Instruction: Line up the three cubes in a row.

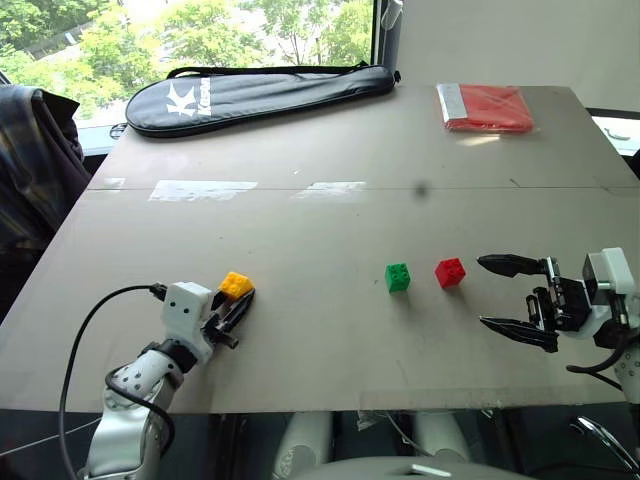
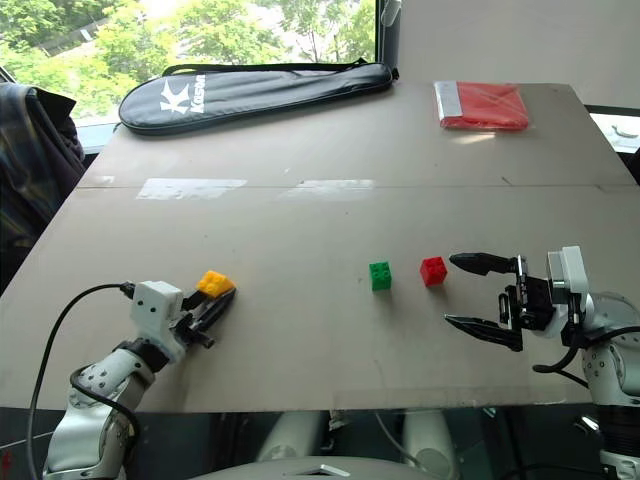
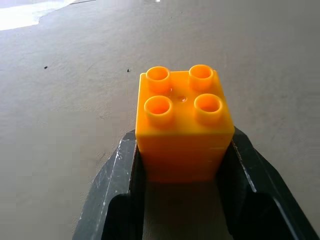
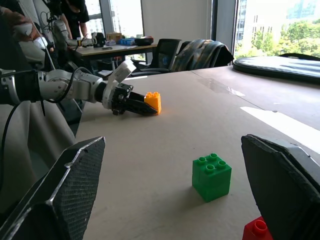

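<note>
Now left pincer clamping yellow-orange cube, right pincer agape

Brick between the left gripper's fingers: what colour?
Yellow-orange. The brick shows best in the left wrist view, four studs up, clamped by the left gripper.

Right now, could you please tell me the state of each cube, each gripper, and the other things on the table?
yellow-orange cube: upright, gripped between the left fingers.
green cube: upright on the table, free.
red cube: upright beside the green one, apart from it, free.
left gripper: shut on the yellow-orange cube.
right gripper: open, holding nothing, beside the red cube.
racket bag: lying flat, zipped.
red packet: lying flat.
</note>
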You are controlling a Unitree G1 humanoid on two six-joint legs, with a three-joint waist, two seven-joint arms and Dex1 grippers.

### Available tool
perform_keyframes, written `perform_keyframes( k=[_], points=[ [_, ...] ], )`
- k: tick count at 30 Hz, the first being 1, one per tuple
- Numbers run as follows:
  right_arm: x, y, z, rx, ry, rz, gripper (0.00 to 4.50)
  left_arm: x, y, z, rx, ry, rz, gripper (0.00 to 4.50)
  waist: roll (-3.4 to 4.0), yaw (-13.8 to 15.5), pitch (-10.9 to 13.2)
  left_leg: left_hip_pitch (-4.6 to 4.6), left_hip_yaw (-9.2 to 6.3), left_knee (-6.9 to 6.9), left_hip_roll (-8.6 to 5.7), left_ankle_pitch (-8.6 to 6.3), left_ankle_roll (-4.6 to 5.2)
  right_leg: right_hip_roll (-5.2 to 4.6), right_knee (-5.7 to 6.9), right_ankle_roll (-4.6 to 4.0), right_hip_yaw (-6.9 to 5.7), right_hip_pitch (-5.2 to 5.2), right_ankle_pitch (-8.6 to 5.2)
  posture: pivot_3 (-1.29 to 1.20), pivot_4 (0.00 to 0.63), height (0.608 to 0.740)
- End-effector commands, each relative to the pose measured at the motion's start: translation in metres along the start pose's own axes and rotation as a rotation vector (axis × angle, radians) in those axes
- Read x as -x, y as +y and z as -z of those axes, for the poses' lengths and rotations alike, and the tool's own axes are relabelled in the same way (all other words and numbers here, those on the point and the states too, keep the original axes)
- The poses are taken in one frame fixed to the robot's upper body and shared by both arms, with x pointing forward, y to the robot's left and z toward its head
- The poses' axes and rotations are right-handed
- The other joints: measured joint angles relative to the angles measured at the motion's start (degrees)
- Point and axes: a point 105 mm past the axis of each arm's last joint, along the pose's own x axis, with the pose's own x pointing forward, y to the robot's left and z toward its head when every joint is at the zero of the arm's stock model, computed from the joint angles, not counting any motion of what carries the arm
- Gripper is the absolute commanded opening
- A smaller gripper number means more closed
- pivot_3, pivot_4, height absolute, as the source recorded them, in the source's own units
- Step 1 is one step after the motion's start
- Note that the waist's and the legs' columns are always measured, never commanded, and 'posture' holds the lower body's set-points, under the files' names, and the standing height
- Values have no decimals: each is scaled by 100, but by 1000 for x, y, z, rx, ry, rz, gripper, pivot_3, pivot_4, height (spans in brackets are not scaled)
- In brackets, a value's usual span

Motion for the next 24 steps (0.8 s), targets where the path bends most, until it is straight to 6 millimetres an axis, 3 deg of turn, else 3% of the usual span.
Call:
perform_keyframes(
  k=[1,6,12,18,24],
  points=[
    [3,-1,-3,22,9,23,4500,-16,-20,-16,-72,-40,176,1332,0,-6,0,-1,-1,0,-1,0,0,7,0,0,-1,0,0,0,150,694],
    [11,1,8,-6,45,64,4500,-49,-60,-36,-160,-74,515,1332,0,-8,0,-2,2,0,-2,0,0,23,0,11,3,0,7,0,150,694],
    [16,1,11,4,50,101,4500,-78,-86,-49,-301,-57,844,1332,1,-35,0,1,5,0,-1,1,0,31,3,19,6,-1,13,0,150,694],
    [20,6,13,11,45,135,4500,-96,-88,-43,-422,13,1011,1332,0,-31,1,-2,4,-1,-2,1,0,35,1,21,4,-1,13,0,150,694],
    [25,10,14,17,47,165,4500,-106,-83,-44,-434,16,1018,1332,-1,-35,1,-3,4,0,-3,1,1,33,0,23,4,-1,13,0,150,694]
  ],
)
